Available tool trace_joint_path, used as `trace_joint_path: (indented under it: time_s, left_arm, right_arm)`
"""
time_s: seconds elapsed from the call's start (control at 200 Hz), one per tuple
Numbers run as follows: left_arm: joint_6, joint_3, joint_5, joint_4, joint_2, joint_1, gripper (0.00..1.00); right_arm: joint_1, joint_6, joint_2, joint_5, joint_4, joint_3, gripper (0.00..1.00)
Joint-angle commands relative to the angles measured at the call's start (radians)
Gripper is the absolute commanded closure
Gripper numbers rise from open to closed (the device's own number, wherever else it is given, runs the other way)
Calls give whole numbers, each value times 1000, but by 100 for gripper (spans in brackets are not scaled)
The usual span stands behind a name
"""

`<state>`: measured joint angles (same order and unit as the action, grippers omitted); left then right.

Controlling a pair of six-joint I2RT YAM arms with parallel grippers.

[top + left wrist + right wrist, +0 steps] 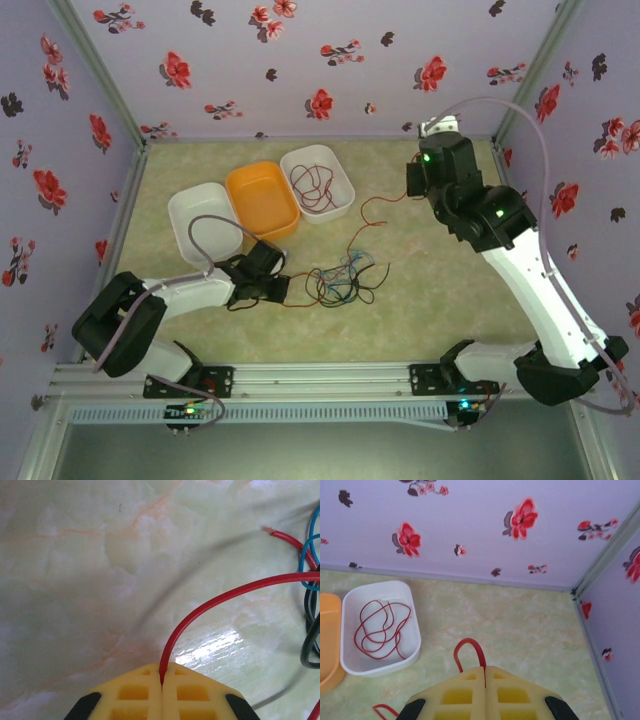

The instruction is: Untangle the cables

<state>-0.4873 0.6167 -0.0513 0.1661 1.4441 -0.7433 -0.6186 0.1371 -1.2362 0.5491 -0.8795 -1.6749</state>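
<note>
tabletop (430, 300) marbled green, walls (300, 60) floral; left pincer (161, 674) and right pincer (485, 672) each clamp red cable (225, 596).

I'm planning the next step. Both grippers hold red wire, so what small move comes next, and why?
Probably draw the right gripper farther from the bundle: its red wire runs slack into it, while the left gripper pins a red strand there.

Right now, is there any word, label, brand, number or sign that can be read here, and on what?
No readable text.
The walls bear a flower print, no lettering.
The orange tub and the white tub right of it are unmarked.
The yellow fingers pinching the red cable are blank.
Arm bases: too small to read.
</note>
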Motion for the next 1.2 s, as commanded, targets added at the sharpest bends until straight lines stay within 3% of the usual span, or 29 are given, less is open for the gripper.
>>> trace_joint_path:
  time_s: [0.0, 0.275, 0.73, 1.195]
  left_arm:
    - [18, 7, 27, 35, -21, 7, 100]
    - [16, -5, 33, 33, -11, 7, 100]
    - [47, 30, 62, 139, -133, 7, 100]
    - [47, 29, 71, 177, -275, 7, 100]
  right_arm:
    - [5, -61, 13, 42, 40, -54, 96]
    - [5, -148, -34, 143, 64, -213, 96]
    - [10, -138, -185, 14, 159, -222, 97]
    - [55, -43, -474, -111, 345, -243, 97]
